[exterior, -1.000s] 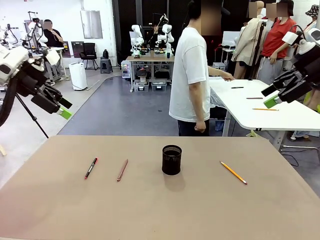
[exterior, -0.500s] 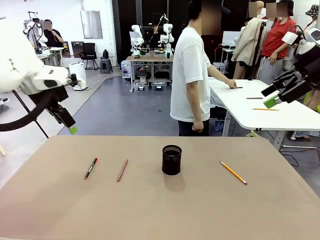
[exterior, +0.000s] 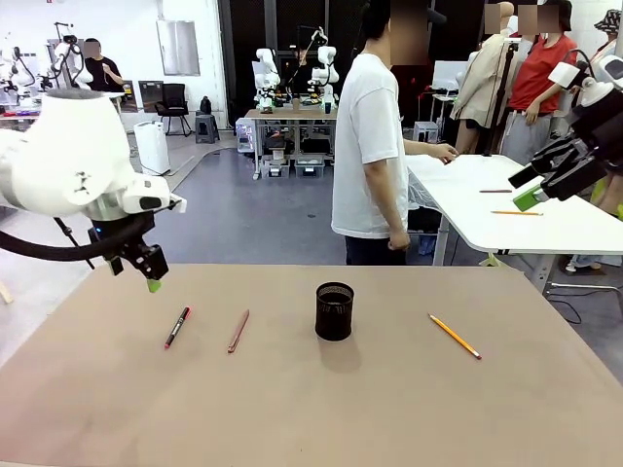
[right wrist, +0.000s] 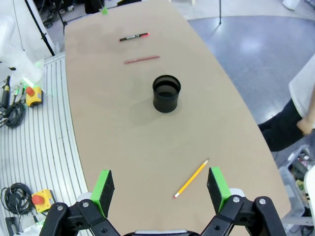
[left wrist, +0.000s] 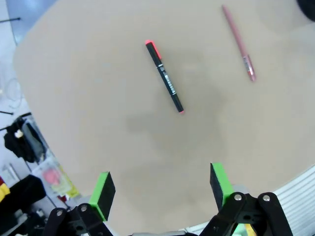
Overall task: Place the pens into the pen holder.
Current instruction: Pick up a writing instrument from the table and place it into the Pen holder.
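Note:
The black mesh pen holder [exterior: 334, 310] stands upright mid-table, also in the right wrist view [right wrist: 166, 93]. A dark pen with a pink-red end [exterior: 177, 327] lies left of it, with a reddish-brown pen [exterior: 238, 331] between them. The yellow-orange pencil [exterior: 454, 336] lies to the holder's right [right wrist: 191, 179]. My left gripper [exterior: 153, 280] hangs above the table's left part, a little beyond the dark pen; in its wrist view it [left wrist: 160, 191] is open and empty above the dark pen [left wrist: 165, 77] and the reddish-brown pen [left wrist: 238, 42]. My right gripper [exterior: 531, 196] hovers high at far right, open [right wrist: 160, 189].
A person in a white shirt [exterior: 371, 146] stands beyond the far edge, reaching toward a white side table [exterior: 545, 226] with a few pens. The brown table [exterior: 311, 409] has free room in front.
My left arm has swung down and rightward toward the table, bringing its gripper over the left part near the dark pen. The right arm has not moved; the pens and holder lie as before.

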